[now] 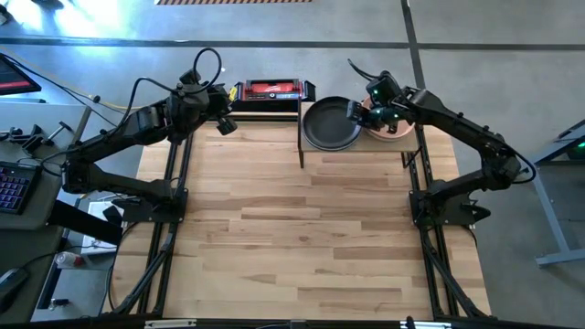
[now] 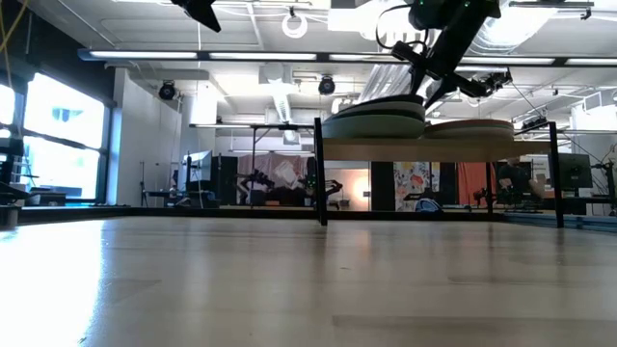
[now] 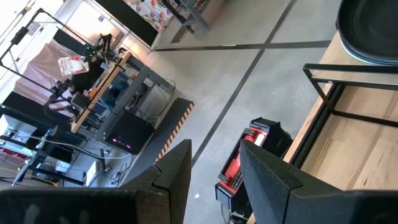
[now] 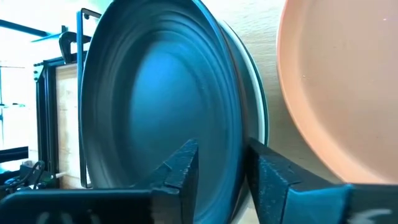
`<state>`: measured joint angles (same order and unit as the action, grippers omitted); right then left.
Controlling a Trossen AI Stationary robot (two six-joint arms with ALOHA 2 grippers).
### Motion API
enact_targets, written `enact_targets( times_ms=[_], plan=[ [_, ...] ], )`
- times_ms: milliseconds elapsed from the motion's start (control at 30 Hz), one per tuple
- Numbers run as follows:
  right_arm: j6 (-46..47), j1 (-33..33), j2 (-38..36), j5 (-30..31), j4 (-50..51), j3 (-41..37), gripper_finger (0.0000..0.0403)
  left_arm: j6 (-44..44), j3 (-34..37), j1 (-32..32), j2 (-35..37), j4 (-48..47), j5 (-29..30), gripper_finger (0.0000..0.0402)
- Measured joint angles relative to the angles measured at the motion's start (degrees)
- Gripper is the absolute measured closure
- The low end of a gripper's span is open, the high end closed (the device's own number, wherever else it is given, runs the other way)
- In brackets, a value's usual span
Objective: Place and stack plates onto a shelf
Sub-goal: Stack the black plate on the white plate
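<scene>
The shelf (image 1: 315, 153) stands at the table's far edge. On its left half lies a stack of plates (image 2: 371, 125) topped by a dark teal plate (image 1: 329, 123). A peach plate (image 1: 395, 135) lies on the right half. My right gripper (image 1: 358, 111) is between the two, part open around the dark teal plate's right rim; the wrist view shows this up close (image 4: 224, 168). My left gripper (image 1: 224, 123) is open and empty, raised beyond the table's far left corner. The stack's other plates are mostly hidden under the top one. My right gripper has let go of the dark teal plate, its fingers still astride the right rim (image 4: 239, 149), the side nearest the peach plate. One finger (image 4: 183, 165) lies on the plate's inner face and the other (image 4: 270, 177) is outside the rim. The fingers slant down from the right. The plate lies on the stack (image 2: 376, 104).
A red-and-black box (image 1: 270, 91) sits just past the table's far edge, left of the shelf. Thin black posts (image 1: 301, 137) edge the shelf. The broad wooden tabletop (image 1: 302, 238) stretches toward the near edge. Desks and equipment stand to the left of the table.
</scene>
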<state>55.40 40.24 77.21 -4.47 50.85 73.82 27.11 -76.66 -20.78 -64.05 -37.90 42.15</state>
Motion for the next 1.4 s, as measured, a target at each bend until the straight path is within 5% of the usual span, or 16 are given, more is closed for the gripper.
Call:
enact_targets(
  times_ms=[600,933,1400],
  plan=[
    [-0.4,2.2,-0.1,-5.5,0.4,0.0,0.0289,0.0,0.0,0.0,0.0,0.0,0.0,0.0275],
    [-1.5,2.2,-1.2,-0.2,6.4,5.0,0.0289,0.0,0.0,0.0,0.0,0.0,0.0,0.0275],
    [-3.0,-4.0,-1.5,-0.9,7.2,5.1,0.0289,-2.0,0.0,0.0,0.0,0.1,0.0,0.0275]
  ],
)
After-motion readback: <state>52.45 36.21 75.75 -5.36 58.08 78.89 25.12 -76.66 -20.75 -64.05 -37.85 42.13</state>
